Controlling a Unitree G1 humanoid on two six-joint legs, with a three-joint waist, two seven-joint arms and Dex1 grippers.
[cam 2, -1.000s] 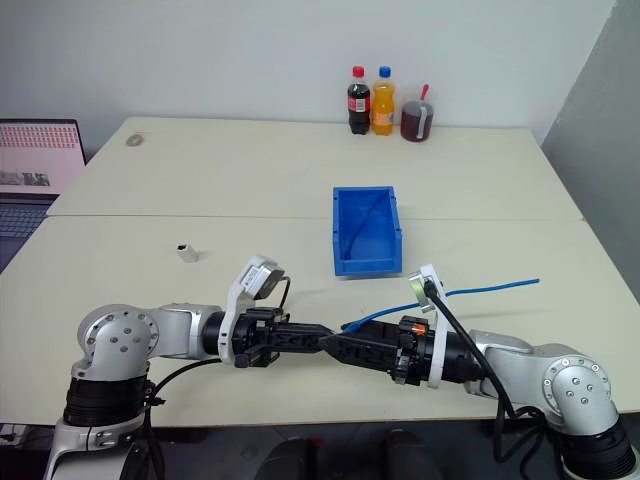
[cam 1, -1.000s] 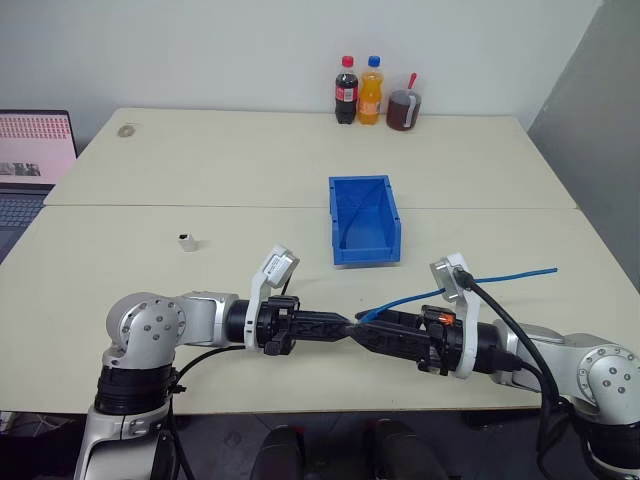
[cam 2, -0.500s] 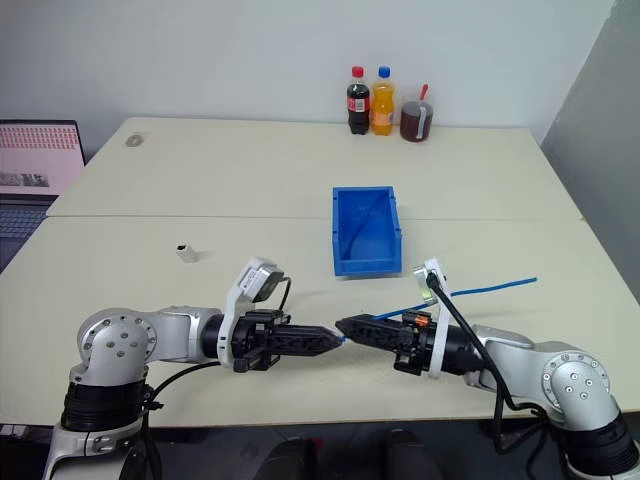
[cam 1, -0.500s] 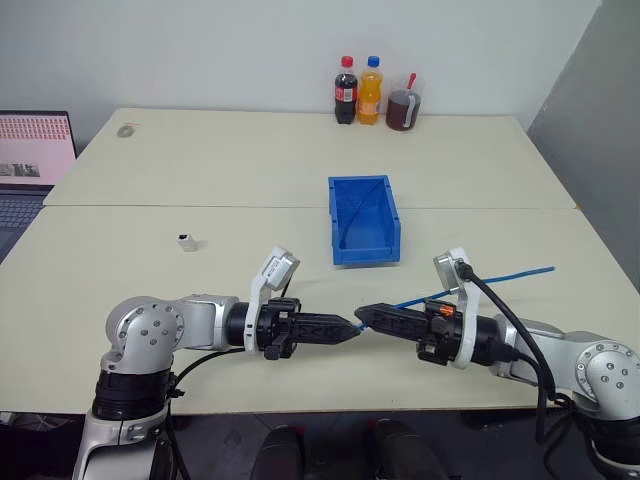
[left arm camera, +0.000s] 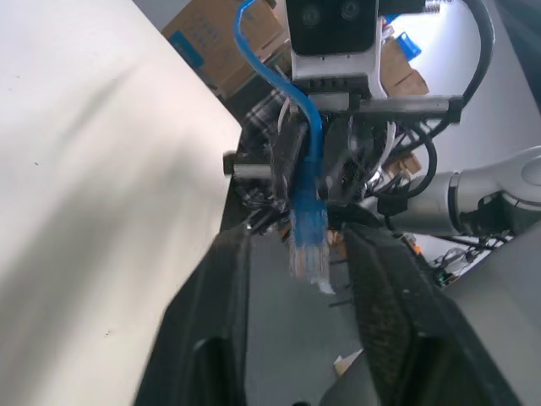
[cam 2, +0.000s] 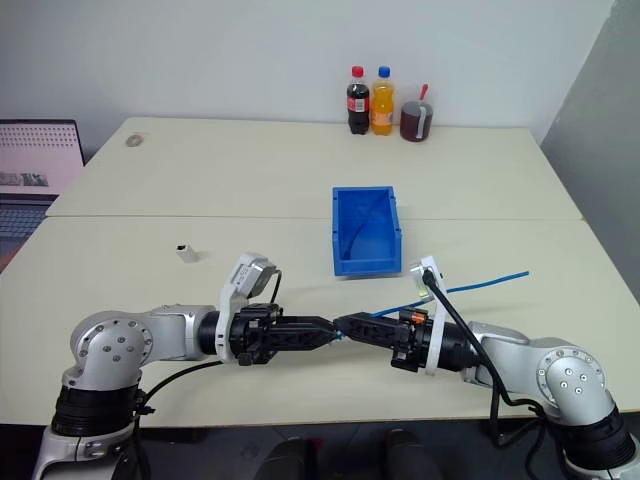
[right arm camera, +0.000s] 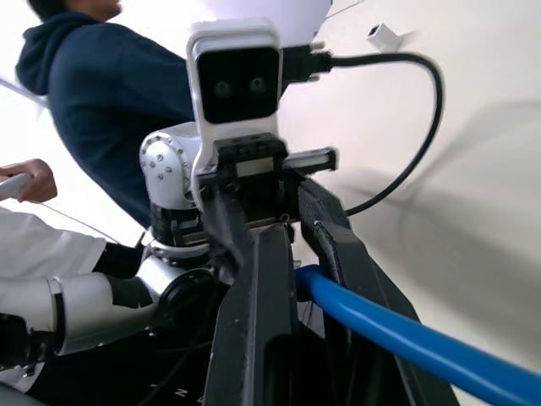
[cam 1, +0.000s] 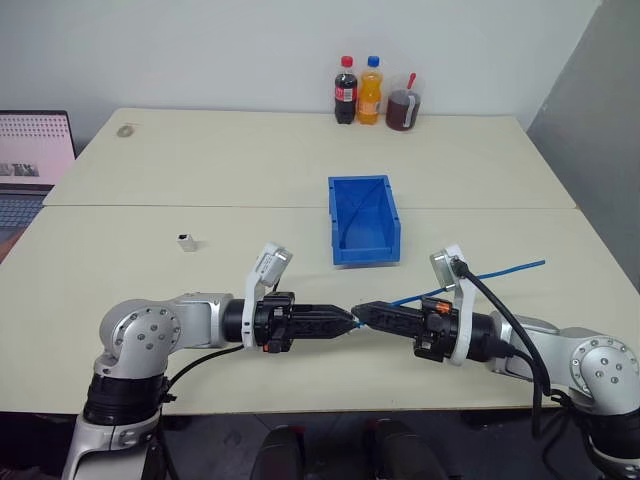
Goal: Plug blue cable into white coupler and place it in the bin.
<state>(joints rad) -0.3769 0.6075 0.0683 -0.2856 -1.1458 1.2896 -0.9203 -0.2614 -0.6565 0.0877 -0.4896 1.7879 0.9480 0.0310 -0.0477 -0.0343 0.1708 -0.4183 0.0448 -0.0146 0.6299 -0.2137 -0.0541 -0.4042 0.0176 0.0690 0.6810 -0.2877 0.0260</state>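
Since a second ago the right gripper (cam 2: 345, 324) has clamped the blue cable (cam 2: 480, 283) and the left gripper (cam 1: 348, 322) has parted around its plug; the white coupler (cam 1: 187, 241) lies well apart, so a slack pinch could drop it.

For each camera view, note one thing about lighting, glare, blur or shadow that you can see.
Left eye view: even light, table sharp, soft shadows under the arms. Left wrist view: blue cable and its clear plug fairly sharp; left gripper fingers dark and soft-edged; tabletop glares pale. Right wrist view: bright washed-out background; right gripper dark against it.
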